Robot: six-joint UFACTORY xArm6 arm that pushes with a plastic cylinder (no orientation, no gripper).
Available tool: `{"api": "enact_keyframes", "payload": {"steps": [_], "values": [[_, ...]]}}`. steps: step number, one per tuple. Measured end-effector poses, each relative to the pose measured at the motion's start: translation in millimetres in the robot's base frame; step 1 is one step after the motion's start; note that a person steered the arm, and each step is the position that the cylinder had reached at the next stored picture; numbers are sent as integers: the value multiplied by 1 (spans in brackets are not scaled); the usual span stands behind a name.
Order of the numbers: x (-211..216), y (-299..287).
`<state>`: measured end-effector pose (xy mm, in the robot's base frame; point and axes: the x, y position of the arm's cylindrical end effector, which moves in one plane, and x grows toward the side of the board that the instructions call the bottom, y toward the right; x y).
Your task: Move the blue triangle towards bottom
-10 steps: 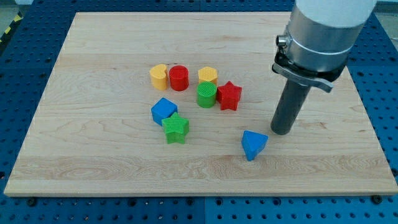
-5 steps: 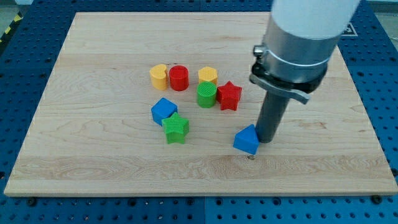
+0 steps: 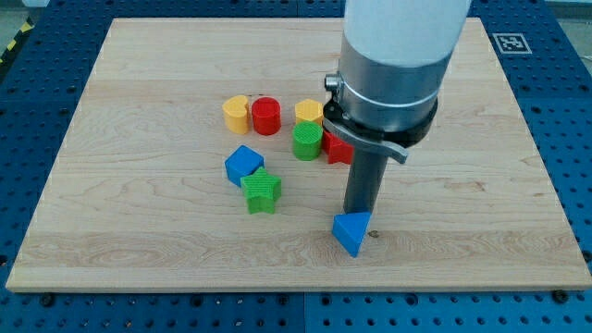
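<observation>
The blue triangle [image 3: 352, 232] lies on the wooden board [image 3: 139, 231] near the view's bottom, right of centre. My tip [image 3: 358, 214] stands right at the triangle's upper edge, touching it or nearly so. The arm's grey body hides part of the red star [image 3: 335, 148] behind it.
A yellow block [image 3: 236, 114], a red cylinder [image 3: 266, 116], a yellow block [image 3: 308, 112] and a green cylinder [image 3: 307, 141] cluster above the centre. A blue cube [image 3: 243, 165] and a green star [image 3: 263, 190] sit left of the triangle.
My tip has swept to the view's left, met the blue triangle and pushed it left and a little down. The other blocks have not moved.
</observation>
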<state>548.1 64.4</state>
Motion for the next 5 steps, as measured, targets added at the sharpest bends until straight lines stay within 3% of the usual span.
{"api": "enact_keyframes", "payload": {"steps": [5], "values": [[-57,-92]]}}
